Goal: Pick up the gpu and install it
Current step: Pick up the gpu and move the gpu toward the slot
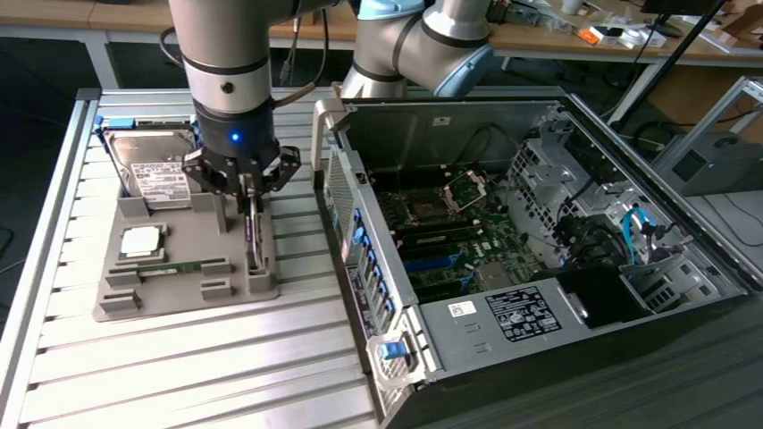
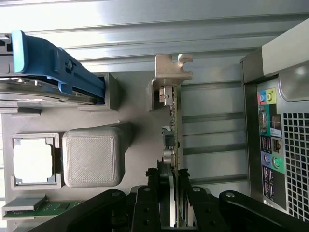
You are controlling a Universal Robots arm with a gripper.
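The end effector (image 1: 247,189) points straight down and grips the top edge of the gpu (image 1: 254,234), which stands on edge in a grey holder (image 1: 179,299) (a hard drive (image 1: 153,170) rests at its far end). The holder lies on the slatted tabletop (image 1: 191,375), beside an open computer case (image 1: 513,268).

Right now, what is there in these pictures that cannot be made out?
Faces of the gpu: the wrist view sees the card edge-on, and the claw covers its near end.
Seat of the gpu in the tray: exterior view, too thin and dark.
Slots on the motherboard: exterior view, too small to tell apart.
The hard drive: wrist view, cut off by the picture's edge.
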